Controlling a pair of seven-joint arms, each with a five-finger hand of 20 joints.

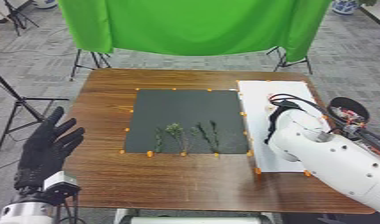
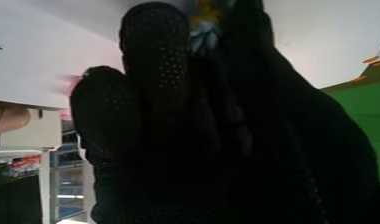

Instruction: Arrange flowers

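Okay, green stems (image 1: 214, 137) lie on the dark mat (image 1: 182, 105), in its near half, roughly side by side, with a bushier sprig (image 1: 175, 131) among them. Separate flower (image 2: 202, 39), pale petals plus a yellow part, is at the right hand (image 1: 275, 117), off to the right of the mat. Right wrist view has that flower right up against the outline of the right hand (image 2: 249, 130); can't tell how far open the hand is, or whether it actually has hold of the flower. Left hand (image 1: 44, 150) is well left of the mat: open, fingers relaxed and a bit apart, nothing in it. Surface: brown wooden table (image 1: 102, 175) all round the mat, white sheet (image 1: 266, 90) just beside the mat on its right, orange markers (image 1: 150, 153) along the mat's edges and the sheet's. White right arm (image 1: 333, 157) comes in from the near right of the mat and reaches across part of the sheet, dark cables alongside. Dark bin (image 1: 346, 99) with mixed bits inside, farther right of the mat, past the sheet. Room: green cloth (image 1: 195, 27) hangs beyond the mat's far side, black stands (image 1: 25, 105) left of the mat, patterned grey floor (image 1: 40, 55) around.
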